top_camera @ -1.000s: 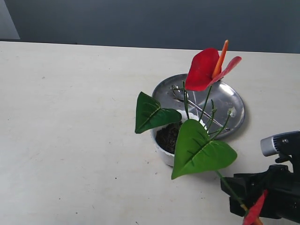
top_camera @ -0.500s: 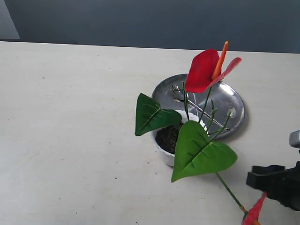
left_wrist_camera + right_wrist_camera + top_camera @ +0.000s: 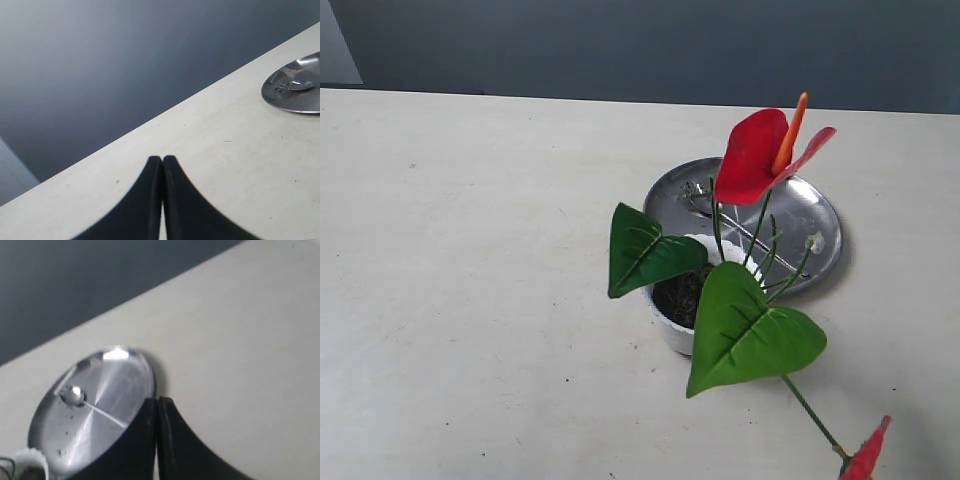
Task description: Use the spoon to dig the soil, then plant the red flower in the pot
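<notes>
On the pale table (image 3: pixel 470 300), the red flower (image 3: pixel 757 152) stands planted in the white pot (image 3: pixel 672 327) beside the plate (image 3: pixel 820 215) holding the spoon (image 3: pixel 705 199), as the right gripper (image 3: pixel 157 407), fingers clenched like the left gripper's (image 3: pixel 162 165), has withdrawn from the exterior view, suggesting the job is done.

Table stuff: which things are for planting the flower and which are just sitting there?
For the job: the red flower, the white pot, the soil inside it, and the spoon.

Just sitting there: the steel plate that the spoon lies on, and the table.
</notes>
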### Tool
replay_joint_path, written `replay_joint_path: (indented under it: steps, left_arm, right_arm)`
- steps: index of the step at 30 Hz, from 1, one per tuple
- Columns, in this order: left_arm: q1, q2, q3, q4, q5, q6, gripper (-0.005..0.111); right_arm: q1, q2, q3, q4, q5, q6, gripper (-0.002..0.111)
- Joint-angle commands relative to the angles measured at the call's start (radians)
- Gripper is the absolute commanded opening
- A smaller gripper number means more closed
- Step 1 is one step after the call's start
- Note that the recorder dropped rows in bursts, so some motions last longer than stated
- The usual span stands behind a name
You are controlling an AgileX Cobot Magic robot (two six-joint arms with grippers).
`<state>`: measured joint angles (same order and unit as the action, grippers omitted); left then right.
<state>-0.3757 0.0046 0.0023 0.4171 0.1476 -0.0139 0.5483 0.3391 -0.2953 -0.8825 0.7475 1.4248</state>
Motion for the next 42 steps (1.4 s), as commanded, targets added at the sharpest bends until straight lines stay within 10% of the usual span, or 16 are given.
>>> replay_joint_path:
  steps: [1, 24, 32, 42]
  left_arm:
    - [-0.007, -0.005, -0.002, -0.008, -0.010, -0.006, 0.001]
    - [-0.007, -0.005, -0.002, -0.008, -0.010, -0.006, 0.001]
    - [-0.007, -0.005, -0.002, -0.008, -0.012, -0.006, 0.001]
    - [-0.007, -0.005, -0.002, -0.008, -0.012, -0.006, 0.001]
  right_arm:
    - [0.001, -0.225, -0.111, 0.011, 0.216, -0.211, 0.000]
    - [-0.001, -0.339, -0.280, 0.280, 0.474, -0.167, 0.000]
    - [-0.013, -0.339, -0.263, 0.192, 0.147, -0.429, 0.000]
    - [-0.704, -0.339, -0.044, 0.341, -0.207, -0.500, 0.000]
